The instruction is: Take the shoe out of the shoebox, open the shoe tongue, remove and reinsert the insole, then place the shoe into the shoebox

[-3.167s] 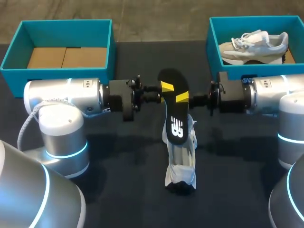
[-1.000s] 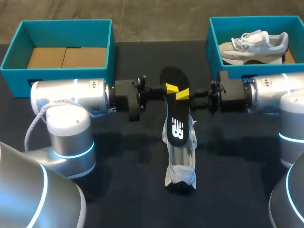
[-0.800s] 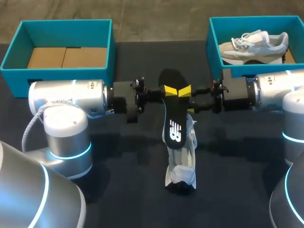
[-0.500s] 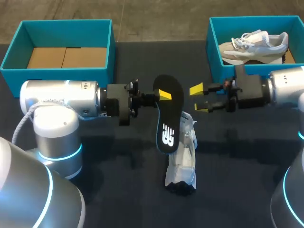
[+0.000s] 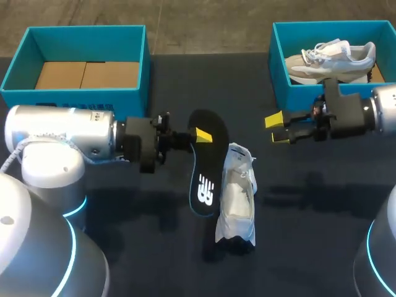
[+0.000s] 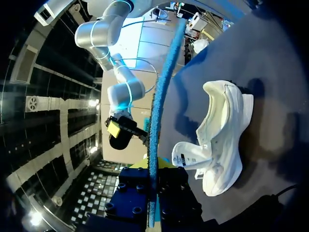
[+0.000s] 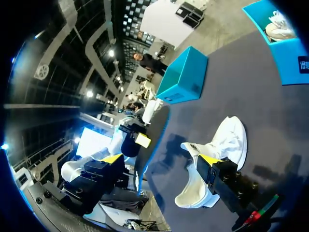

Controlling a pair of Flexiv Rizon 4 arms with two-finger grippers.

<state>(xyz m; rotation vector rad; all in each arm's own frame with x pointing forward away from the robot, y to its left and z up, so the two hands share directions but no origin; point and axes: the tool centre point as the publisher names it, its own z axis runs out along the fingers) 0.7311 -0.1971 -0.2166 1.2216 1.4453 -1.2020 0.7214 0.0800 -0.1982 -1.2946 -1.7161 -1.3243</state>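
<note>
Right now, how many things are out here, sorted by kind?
Shoes: 2
Boxes: 2
Insole: 1
Total: 5

We record the insole (image 5: 206, 158) as black with a white logo mark and a blue edge. The loose shoe (image 5: 237, 198) is white. The left shoebox (image 5: 80, 37) and the right shoebox (image 5: 309, 93) are teal, and the left one has a brown cardboard floor. The boxed shoe (image 5: 331, 60) is white and beige. The table (image 5: 154, 247) is black. The left gripper (image 5: 199, 136) and the right gripper (image 5: 277, 129) carry yellow tips.
</note>
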